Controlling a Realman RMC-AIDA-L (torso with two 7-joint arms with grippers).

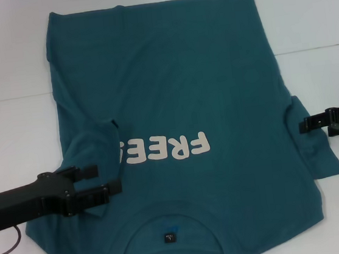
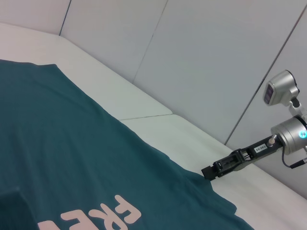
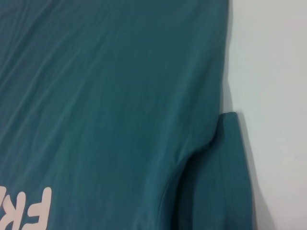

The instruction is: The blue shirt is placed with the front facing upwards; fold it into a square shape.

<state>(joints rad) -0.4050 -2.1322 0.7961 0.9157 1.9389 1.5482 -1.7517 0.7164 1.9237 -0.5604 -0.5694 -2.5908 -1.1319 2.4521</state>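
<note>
Now the blue shirt [image 1: 177, 89] lies flat on the white counter [image 1: 316, 12], front up, collar toward me. My left gripper [image 1: 105, 180], jaws released, hovers over the left sleeve; my right gripper [image 1: 304, 125] touches the right sleeve, jaws open. Folding seems begun; next I should grasp the right sleeve.

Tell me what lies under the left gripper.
The left gripper, open, hovers over the folded-in left sleeve area of the blue shirt. Beneath it only teal fabric shows; the table underneath is covered, and part of the lettering is hidden by the fold.
</note>
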